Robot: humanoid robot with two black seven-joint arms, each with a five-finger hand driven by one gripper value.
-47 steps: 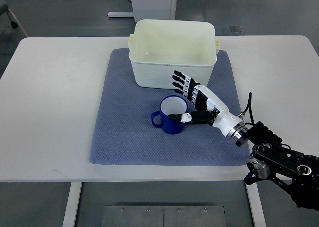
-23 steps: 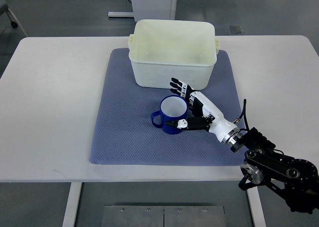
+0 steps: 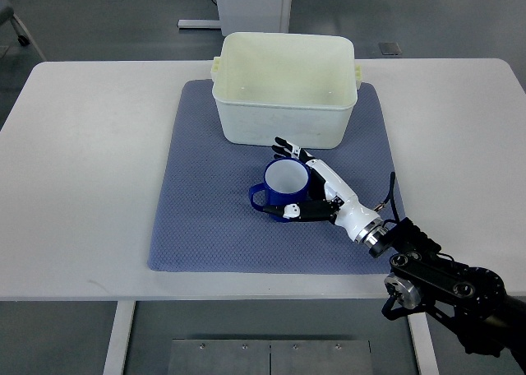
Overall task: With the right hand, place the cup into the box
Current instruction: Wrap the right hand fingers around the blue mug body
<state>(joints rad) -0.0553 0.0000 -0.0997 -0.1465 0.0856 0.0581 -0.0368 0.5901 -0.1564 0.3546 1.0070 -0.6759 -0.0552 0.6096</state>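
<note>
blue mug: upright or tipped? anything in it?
Upright and empty. The blue enamel mug stands on the grey-blue mat, its round mouth facing up and its bare white inside showing; the right hand wraps around it.

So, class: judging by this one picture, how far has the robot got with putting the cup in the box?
Done: the right hand has reached the blue cup, thumb and fingers either side. In hand: closing the grasp; the cup sits on the mat. Left: lifting it and placing it in the empty box.
</note>
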